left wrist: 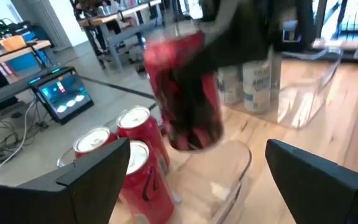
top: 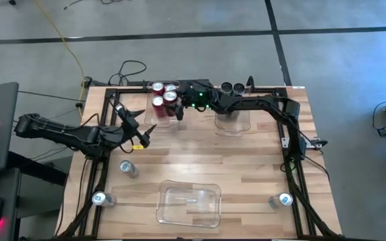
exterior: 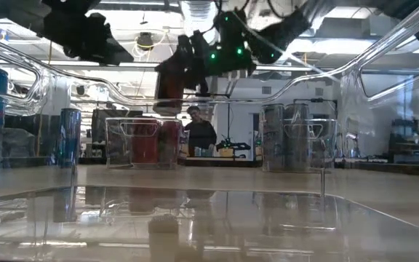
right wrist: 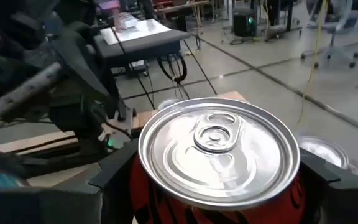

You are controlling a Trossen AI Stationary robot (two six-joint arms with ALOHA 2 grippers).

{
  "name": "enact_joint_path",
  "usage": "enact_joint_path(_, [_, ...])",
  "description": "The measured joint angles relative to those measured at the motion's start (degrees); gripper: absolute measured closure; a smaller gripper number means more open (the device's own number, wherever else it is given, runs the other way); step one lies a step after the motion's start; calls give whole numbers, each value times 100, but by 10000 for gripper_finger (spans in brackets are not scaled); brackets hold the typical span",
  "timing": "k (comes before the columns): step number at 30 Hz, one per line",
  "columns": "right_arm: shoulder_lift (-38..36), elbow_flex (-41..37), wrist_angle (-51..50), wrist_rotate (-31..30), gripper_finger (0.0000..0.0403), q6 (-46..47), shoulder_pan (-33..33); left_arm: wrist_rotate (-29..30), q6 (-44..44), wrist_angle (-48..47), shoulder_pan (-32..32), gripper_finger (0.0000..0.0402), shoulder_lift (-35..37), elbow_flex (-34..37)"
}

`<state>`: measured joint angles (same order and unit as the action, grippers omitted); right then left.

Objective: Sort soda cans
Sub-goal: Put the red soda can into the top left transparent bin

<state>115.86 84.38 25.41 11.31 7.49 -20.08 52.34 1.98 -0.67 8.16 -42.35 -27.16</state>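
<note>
My right gripper [top: 177, 106] reaches over the far-left clear bin [top: 154, 119] and is shut on a red soda can [left wrist: 188, 93]. Three more red cans [left wrist: 135, 134] stand upright in that bin on their bases, under and beside the held one. My left gripper [top: 138, 128] hovers open near the table's left side, facing the bin and touching nothing. Grey cans [top: 232, 88] stand at the far edge by a second clear bin [top: 233, 119]. Silver-white cans [top: 127, 168] stand apart on the table. My right gripper pinches the red can by its side wall just below the silver top [right wrist: 219, 149], one finger [right wrist: 114, 174] on each side. The fingers come from the table's right, slanting down. The can is lifted clear above the bin, roughly upright and slightly tilted.
A third clear bin [top: 187, 204] lies at the table's near edge. Single silver-white cans stand near the near-left corner [top: 99, 198] and near-right corner [top: 281, 199]. Bare wood shows across the table's middle. A person [exterior: 198, 132] stands in the room beyond.
</note>
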Motion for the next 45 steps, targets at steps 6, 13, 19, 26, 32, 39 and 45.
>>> enact_joint_path(6, [355,20,211,56,99,446,-120,-4,-21,-274,0,30,242,0])
enact_joint_path(13, [162,20,-308,1299,99,74,-283,-2,74,-477,0,30,278,2])
enact_joint_path(19, [56,22,-735,1706,99,-740,-558,-4,87,-480,0,30,278,2])
enact_joint_path(26, [58,20,-658,2277,99,-1141,-725,-4,85,-431,0,30,278,2])
enact_joint_path(32, [59,20,-129,2422,99,-1342,-368,-168,-257,127,-69,30,152,2])
enact_joint_path(39, [61,276,-157,2532,99,-2108,239,-680,-413,356,-328,30,-343,2])
enact_joint_path(45, [70,577,-395,2480,99,-2107,414,-1051,-581,674,-402,30,-649,2])
